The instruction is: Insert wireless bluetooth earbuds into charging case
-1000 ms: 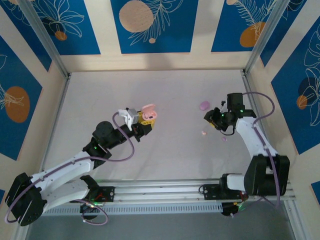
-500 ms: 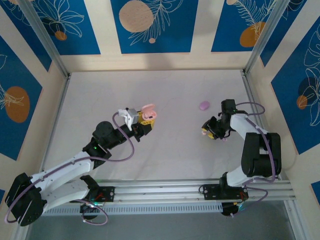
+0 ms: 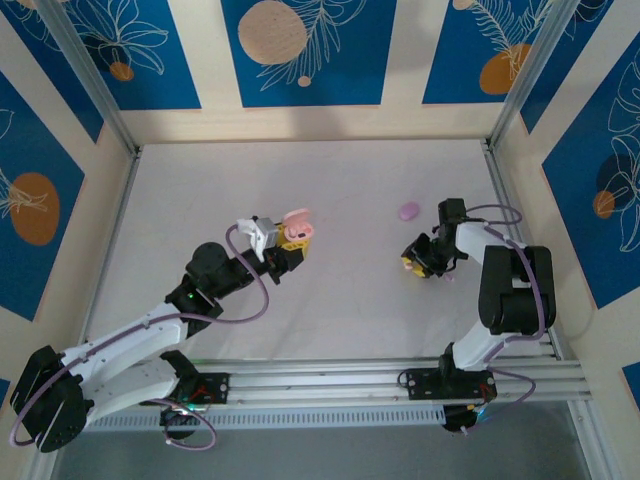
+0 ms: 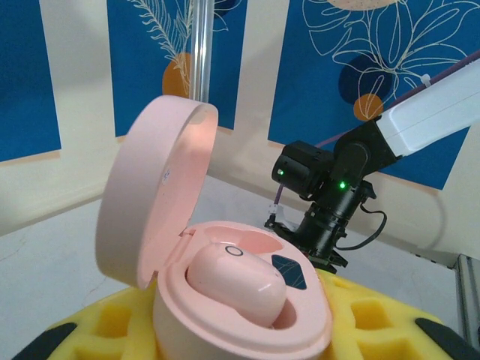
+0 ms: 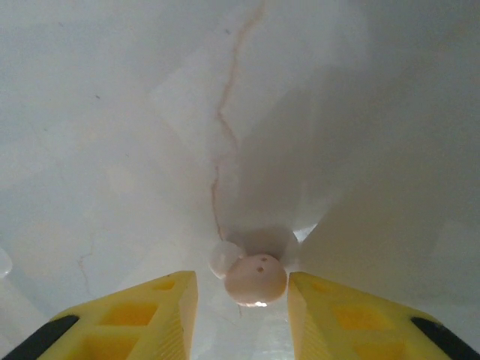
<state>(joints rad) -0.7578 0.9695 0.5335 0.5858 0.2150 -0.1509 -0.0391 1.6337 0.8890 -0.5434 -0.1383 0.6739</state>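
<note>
My left gripper (image 3: 291, 241) is shut on the pink charging case (image 3: 296, 225) and holds it up above the table with the lid open. In the left wrist view the case (image 4: 247, 330) sits between the yellow fingers (image 4: 112, 322), and one pale pink earbud (image 4: 236, 281) lies in its well. My right gripper (image 3: 416, 263) is down at the table on the right. A second pale pink earbud (image 5: 256, 279) with a whitish tip lies on the table between its yellow fingers (image 5: 142, 315). The jaws stand on either side of it with small gaps.
A purple pebble-like object (image 3: 409, 211) lies on the table behind the right gripper. The white table (image 3: 340, 180) is fenced by metal posts (image 3: 95, 85) and patterned walls on three sides. The rail (image 3: 320, 385) with both arm bases runs along the near edge.
The right arm has folded in, and its gripper has dropped almost straight down to the table around the earbud. The left arm and the case have not moved.
</note>
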